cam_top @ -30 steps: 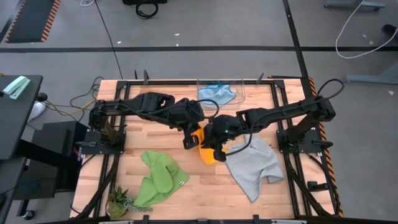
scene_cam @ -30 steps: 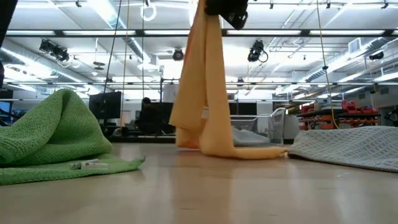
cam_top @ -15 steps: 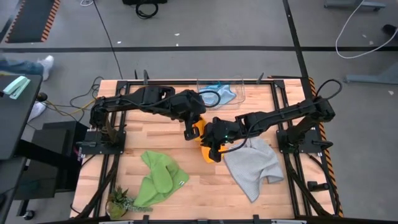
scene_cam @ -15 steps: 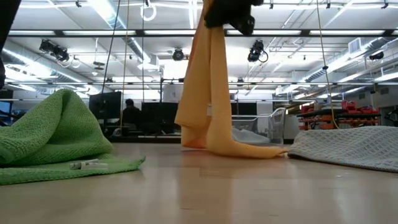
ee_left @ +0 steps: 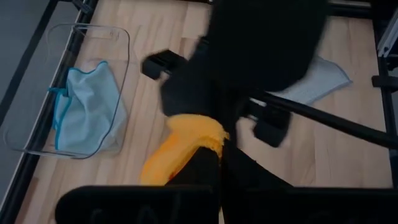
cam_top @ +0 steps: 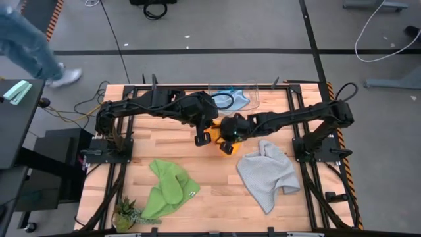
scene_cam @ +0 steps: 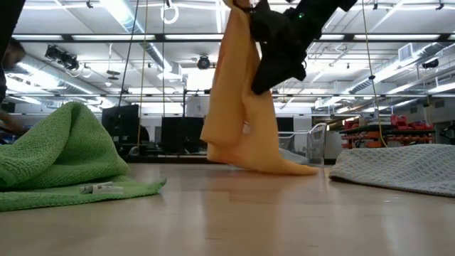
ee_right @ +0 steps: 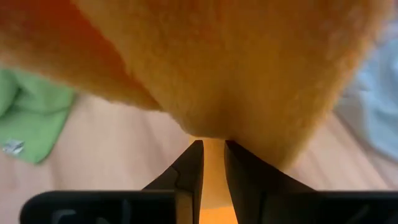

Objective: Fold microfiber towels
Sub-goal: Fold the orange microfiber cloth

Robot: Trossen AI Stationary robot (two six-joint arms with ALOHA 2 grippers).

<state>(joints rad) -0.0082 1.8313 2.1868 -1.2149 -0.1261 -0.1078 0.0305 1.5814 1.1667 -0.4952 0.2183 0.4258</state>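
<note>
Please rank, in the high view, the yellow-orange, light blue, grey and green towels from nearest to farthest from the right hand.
From the right hand:
1. Yellow-orange towel, in its grip, table centre.
2. Light blue towel and grey towel: too close to call.
3. Green towel, the left arm's side, front.

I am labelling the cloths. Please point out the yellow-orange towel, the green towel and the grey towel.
yellow-orange towel [scene_cam: 238, 107]: low view, middle of the hanging cloth.
green towel [cam_top: 166, 189]: high view, middle of the heap.
grey towel [cam_top: 266, 174]: high view, flat centre.
</note>
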